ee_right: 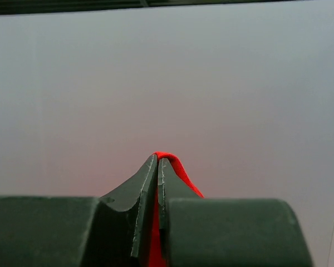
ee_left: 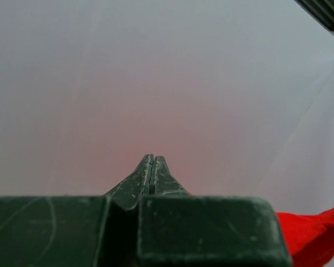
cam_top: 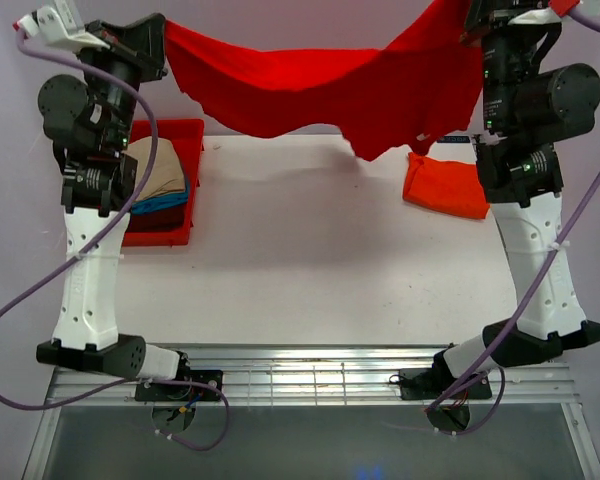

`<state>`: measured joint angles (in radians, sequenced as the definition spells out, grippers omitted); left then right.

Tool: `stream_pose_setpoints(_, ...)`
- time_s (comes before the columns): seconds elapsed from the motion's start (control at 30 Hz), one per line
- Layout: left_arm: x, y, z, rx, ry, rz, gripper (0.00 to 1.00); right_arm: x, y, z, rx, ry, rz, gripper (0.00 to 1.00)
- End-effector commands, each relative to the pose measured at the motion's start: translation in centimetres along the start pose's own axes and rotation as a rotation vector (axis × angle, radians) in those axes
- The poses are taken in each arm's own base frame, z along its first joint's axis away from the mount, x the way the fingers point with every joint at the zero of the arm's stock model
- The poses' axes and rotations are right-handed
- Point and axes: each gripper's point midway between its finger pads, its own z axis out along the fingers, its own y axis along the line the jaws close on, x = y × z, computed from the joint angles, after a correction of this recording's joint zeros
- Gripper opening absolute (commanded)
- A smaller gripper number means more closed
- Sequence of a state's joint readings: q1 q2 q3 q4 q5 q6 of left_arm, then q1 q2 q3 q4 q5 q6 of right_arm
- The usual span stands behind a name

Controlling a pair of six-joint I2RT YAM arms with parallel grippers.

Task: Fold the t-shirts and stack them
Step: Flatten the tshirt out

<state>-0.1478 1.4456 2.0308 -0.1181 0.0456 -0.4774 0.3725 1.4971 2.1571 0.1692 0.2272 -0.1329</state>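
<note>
Since the bright red t-shirt (cam_top: 280,95) hangs limp above the far edge of the table (cam_top: 300,270), sagging between my 2 pairs of jaws, each pressed together on its upper edge, I judge it light, soft, and best gripped at the outer corners.

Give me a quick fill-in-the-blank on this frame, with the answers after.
The hanging shirt, held up by the left pincer and the right pincer, is bright ___. The top shirt in the tray is ___. The orange shirt lies on the ___ side of the table. Missing words: red; beige; right.
</note>
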Motion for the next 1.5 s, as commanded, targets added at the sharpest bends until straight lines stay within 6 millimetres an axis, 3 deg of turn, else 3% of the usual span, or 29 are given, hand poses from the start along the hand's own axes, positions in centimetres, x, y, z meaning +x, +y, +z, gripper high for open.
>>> stream_pose_setpoints(0.0, 7.4, 4.0, -1.7, -0.082, 0.156, 0.018, 0.00, 4.8, 1.5, -1.0, -0.081, 0.096, -0.018, 0.08)
stream_pose_setpoints(0.03, 7.0, 3.8, -3.4, -0.083, 0.153, 0.025, 0.00, 9.8, 2.2, -2.6, -0.108, 0.210, -0.019, 0.08)
stream_pose_setpoints(0.07, 8.4, 4.7, -4.5, -0.109, 0.182, 0.026, 0.00, 10.3, 2.6, -4.0, -0.137, 0.237, -0.003, 0.08)
stream_pose_setpoints(0.1, 13.1, 7.1, -6.4, -0.166, 0.285, 0.025, 0.00, 12.6, 3.1, -5.5, -0.154, 0.299, 0.026, 0.08)
stream_pose_setpoints(0.13, 14.9, 8.0, -7.9, -0.189, 0.334, 0.029, 0.00, 18.1, 3.6, -8.4, -0.171, 0.433, 0.028, 0.08)
stream_pose_setpoints(0.17, 15.8, 8.3, -9.6, -0.194, 0.368, 0.033, 0.00, 19.1, 3.7, -10.3, -0.183, 0.477, 0.041, 0.08)
stream_pose_setpoints(0.2, 20.4, 10.3, -12.2, -0.239, 0.483, 0.024, 0.00, 21.8, 4.0, -12.7, -0.185, 0.572, 0.065, 0.08)
stream_pose_setpoints(0.23, 22.6, 11.1, -14.2, -0.261, 0.556, 0.020, 0.00, 25.3, 4.1, -16.2, -0.192, 0.687, 0.066, 0.08)
stream_pose_setpoints(0.27, 24.0, 11.5, -16.3, -0.273, 0.598, 0.008, 0.00, 27.0, 4.6, -18.4, -0.199, 0.758, 0.093, 0.08)
stream_pose_setpoints(0.3, 27.9, 13.1, -19.8, -0.321, 0.707, -0.008, 0.00, 28.7, 4.8, -20.8, -0.202, 0.839, 0.106, 0.08)
stream_pose_setpoints(0.37, 30.9, 14.2, -24.1, -0.370, 0.833, -0.020, 0.00, 31.6, 5.8, -26.8, -0.204, 1.022, 0.152, 0.08)
stream_pose_setpoints(0.4, 31.4, 14.4, -25.7, -0.390, 0.870, -0.020, 0.00, 31.9, 6.2, -28.4, -0.210, 1.073, 0.166, 0.08)
stream_pose_setpoints(0.43, 32.9, 15.0, -28.6, -0.429, 0.965, -0.024, 0.00, 31.8, 6.5, -30.4, -0.206, 1.135, 0.179, 0.08)
stream_pose_setpoints(0.53, 33.3, 14.7, -32.4, -0.455, 1.081, -0.028, 0.00, 30.8, 7.4, -32.9, -0.208, 1.219, 0.178, 0.08)
stream_pose_setpoints(0.57, 33.4, 14.5, -33.1, -0.457, 1.110, -0.032, 0.00, 30.7, 7.5, -34.8, -0.197, 1.304, 0.182, 0.08)
stream_pose_setpoints(0.6, 33.2, 14.3, -33.5, -0.484, 1.124, -0.044, 0.00, 29.8, 7.6, -34.7, -0.196, 1.316, 0.192, 0.08)
stream_pose_setpoints(0.63, 33.0, 13.4, -33.4, -0.448, 1.154, -0.056, 0.00, 29.5, 7.6, -36.4, -0.191, 1.394, 0.179, 0.08)
stream_pose_setpoints(0.8, 33.7, 13.0, -35.3, -0.489, 1.286, -0.091, 0.00, 26.9, 8.3, -39.1, -0.136, 1.533, 0.215, 0.08)
stream_pose_setpoints(0.97, 35.7, 13.7, -39.6, -0.597, 1.495, -0.132, 0.00, 26.2, 8.7, -43.7, -0.124, 1.720, 0.213, 0.08)
stream_pose_setpoints(1.03, 35.5, 13.8, -41.0, -0.645, 1.550, -0.127, 0.00, 25.7, 9.1, -46.1, -0.111, 1.801, 0.228, 0.08)
stream_pose_setpoints(1.07, 35.4, 14.3, -41.6, -0.684, 1.571, -0.109, 0.11, 25.5, 9.1, -47.2, -0.097, 1.832, 0.229, 0.08)
stream_pose_setpoints(1.13, 34.3, 14.3, -42.3, -0.743, 1.609, -0.094, 0.23, 24.4, 8.9, -49.6, -0.043, 1.914, 0.251, 0.08)
stream_pose_setpoints(1.17, 34.0, 14.4, -42.5, -0.766, 1.614, -0.087, 0.28, 23.9, 9.2, -51.5, -0.057, 1.967, 0.244, 0.08)
stream_pose_setpoints(1.2, 33.5, 14.5, -42.2, -0.788, 1.600, -0.076, 0.41, 23.5, 9.4, -52.3, -0.055, 1.990, 0.249, 0.13)
stream_pose_setpoints(1.27, 32.3, 14.2, -41.1, -0.802, 1.562, -0.074, 0.48, 22.0, 9.4, -53.4, -0.041, 2.009, 0.250, 0.35)
stream_pose_setpoints(1.3, 31.8, 14.1, -40.3, -0.807, 1.527, -0.082, 0.55, 21.7, 9.3, -53.2, -0.043, 1.995, 0.251, 0.42)
stream_pose_setpoints(1.37, 30.4, 13.7, -37.1, -0.787, 1.428, -0.082, 0.58, 21.7, 8.9, -51.9, -0.046, 1.934, 0.226, 0.62)
stream_pose_setpoints(1.43, 29.1, 14.3, -33.6, -0.786, 1.288, -0.046, 0.59, 22.0, 8.8, -49.1, -0.040, 1.840, 0.179, 0.79)
stream_pose_setpoints(1.47, 28.9, 14.5, -32.5, -0.782, 1.251, -0.039, 0.59, 22.2, 8.9, -48.0, -0.038, 1.811, 0.153, 0.79)
